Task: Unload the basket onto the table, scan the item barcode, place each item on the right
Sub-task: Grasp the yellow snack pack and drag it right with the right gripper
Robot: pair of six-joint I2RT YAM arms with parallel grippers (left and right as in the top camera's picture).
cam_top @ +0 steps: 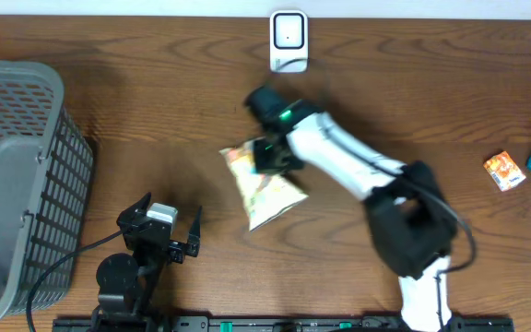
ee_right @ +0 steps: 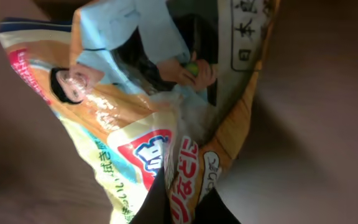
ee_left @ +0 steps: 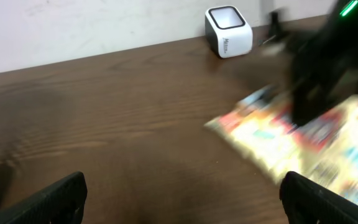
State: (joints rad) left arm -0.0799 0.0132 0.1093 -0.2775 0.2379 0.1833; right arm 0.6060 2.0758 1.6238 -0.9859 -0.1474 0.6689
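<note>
So, the right gripper (cam_top: 270, 152) is pinched shut on one end of the snack bag (cam_top: 267, 192), which lies near the scanner (cam_top: 289, 41), in front of it. The left gripper (cam_top: 166, 219) sits wide open, farther off. I can't spot the barcode, so I'd lift slowly and rotate the bag until it squarely faces the scanner.

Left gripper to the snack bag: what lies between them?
Only bare wooden table; the open left gripper sits apart from the snack bag. The overhead view shows it, and the left wrist view agrees.
</note>
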